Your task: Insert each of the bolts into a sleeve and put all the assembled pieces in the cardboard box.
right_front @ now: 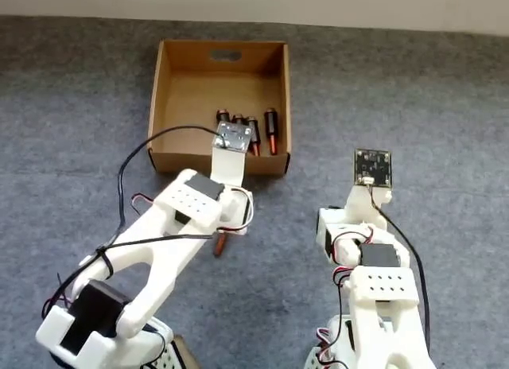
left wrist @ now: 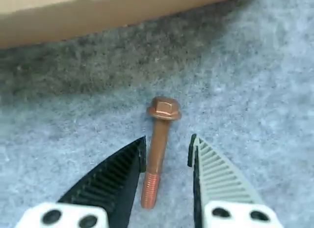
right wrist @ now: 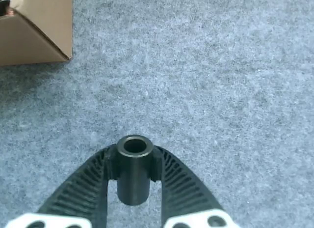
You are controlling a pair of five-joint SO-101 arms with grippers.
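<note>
A copper bolt [left wrist: 163, 109] lies flat on the grey carpet just in front of the cardboard box [right_front: 163, 91]. My left gripper [left wrist: 167, 147] is open, low over the carpet, with one finger on each side of the bolt's shank. The black finger [left wrist: 117, 179] is close against the shank and the pale finger [left wrist: 216, 179] stands a little apart. In the high view the bolt's threaded end [right_front: 221, 243] pokes out from under the left arm. My right gripper [right wrist: 133, 156] is shut on a black sleeve [right wrist: 133, 174], held with its open bore facing outward above the carpet.
Several assembled pieces [right_front: 254, 132] lie inside the box along its near wall. The box's front wall [left wrist: 98, 16] is just beyond the bolt, and its corner [right wrist: 34, 36] sits away from the held sleeve. Bare carpet [right_front: 429, 106] stretches to the right of the box.
</note>
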